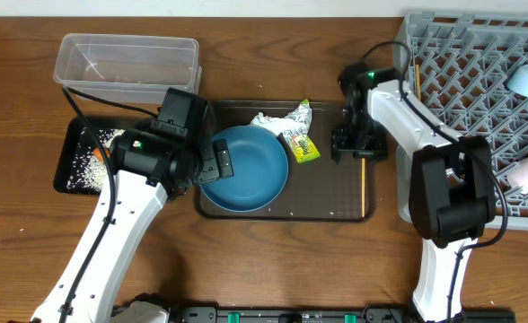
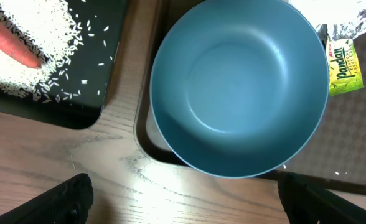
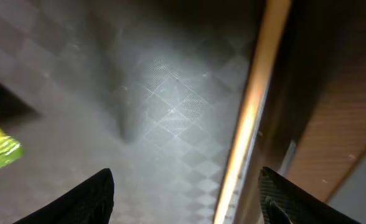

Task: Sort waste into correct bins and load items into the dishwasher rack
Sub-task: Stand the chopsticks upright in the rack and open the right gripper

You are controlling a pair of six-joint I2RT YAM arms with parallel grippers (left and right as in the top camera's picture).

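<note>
Now the right claw (image 3: 186,186) hung spread over a chopstick (image 3: 248,112), likely needing to drop and pinch it; the left claw (image 2: 189,199) was spread too.

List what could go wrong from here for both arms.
1. The chopstick lies close beside the serving tray's raised rim, off-centre between the right gripper's open fingers. Closing may catch the rim or miss the stick.
2. The blue plate appears to overlap the tray's rim under the open left gripper. Gripping its edge might tip or slide it.

The yellow-green wrapper (image 2: 345,65) reads "Pandan" in dark letters; its smaller print is illegible
</note>
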